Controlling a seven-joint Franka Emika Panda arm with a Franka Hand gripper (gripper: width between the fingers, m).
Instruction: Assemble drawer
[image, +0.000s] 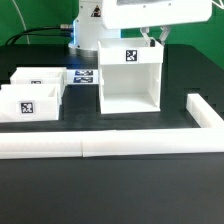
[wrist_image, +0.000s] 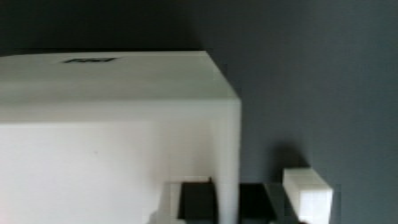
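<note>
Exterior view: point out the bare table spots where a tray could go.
Free: the table between the case and the rail on the exterior view's right; the strip between case and front rail. Crowded: that view's left, where two trays and the marker board huddle.

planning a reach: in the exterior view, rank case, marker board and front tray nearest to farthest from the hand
1. case, at the hand
2. marker board, middle, beside the case
3. front tray, the exterior view's far left
</note>
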